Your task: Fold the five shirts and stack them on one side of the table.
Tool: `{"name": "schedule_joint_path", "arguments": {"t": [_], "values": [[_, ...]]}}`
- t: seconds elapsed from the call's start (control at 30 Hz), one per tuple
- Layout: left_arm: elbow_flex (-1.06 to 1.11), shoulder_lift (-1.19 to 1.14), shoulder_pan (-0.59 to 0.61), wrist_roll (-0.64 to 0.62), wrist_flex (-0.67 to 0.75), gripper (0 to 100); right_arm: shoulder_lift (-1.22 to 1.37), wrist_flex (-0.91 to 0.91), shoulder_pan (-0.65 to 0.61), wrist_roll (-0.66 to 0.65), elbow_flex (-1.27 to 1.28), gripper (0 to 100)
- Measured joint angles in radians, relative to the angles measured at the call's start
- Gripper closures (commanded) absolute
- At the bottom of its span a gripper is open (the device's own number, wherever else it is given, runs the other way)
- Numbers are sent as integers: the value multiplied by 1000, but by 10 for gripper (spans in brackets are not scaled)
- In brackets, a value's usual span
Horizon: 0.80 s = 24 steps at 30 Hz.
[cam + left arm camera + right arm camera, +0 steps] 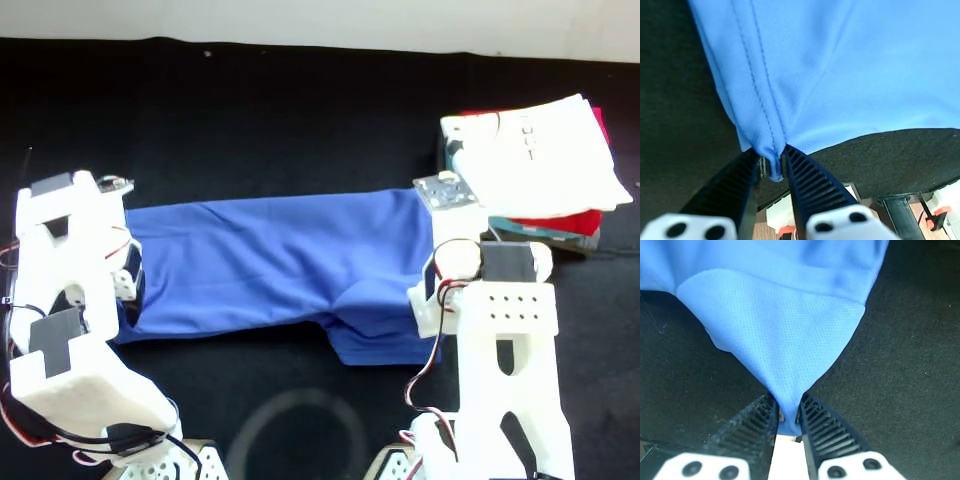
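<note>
**Blue shirt, held at both ends.** The blue shirt [290,265] is being held spread lengthwise across the black worktop [250,110], between the two arms. A stitched hem corner is being pinched by the left hand [772,167], its ribbed jaws drawn to a narrow gap on the cloth. A fold at the opposite end is being gripped likewise by the right hand [788,422]. The fabric is being judged light, limp and fine-meshed, so corners and doubled seams are being favoured as holds, where slipping is least likely. Both wrists are being held low and pitched down toward the worktop, at the shirt's near edge. A stack of folded shirts [535,165], white uppermost, is being carried by the worktop just beyond the right arm.
</note>
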<state>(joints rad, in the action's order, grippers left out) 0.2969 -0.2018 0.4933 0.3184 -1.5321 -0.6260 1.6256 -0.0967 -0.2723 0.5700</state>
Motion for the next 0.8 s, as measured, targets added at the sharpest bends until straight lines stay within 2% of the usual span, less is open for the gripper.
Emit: {"name": "schedule_joint_path", "arguments": {"t": [0.23,0.63,0.8], "values": [[40,0,0,0,89,987,0,12,-48,0,0,993],[40,0,0,0,95,987,-5,12,-64,0,-5,992],[40,0,0,0,95,987,-6,34,-155,69,-77,992]]}}
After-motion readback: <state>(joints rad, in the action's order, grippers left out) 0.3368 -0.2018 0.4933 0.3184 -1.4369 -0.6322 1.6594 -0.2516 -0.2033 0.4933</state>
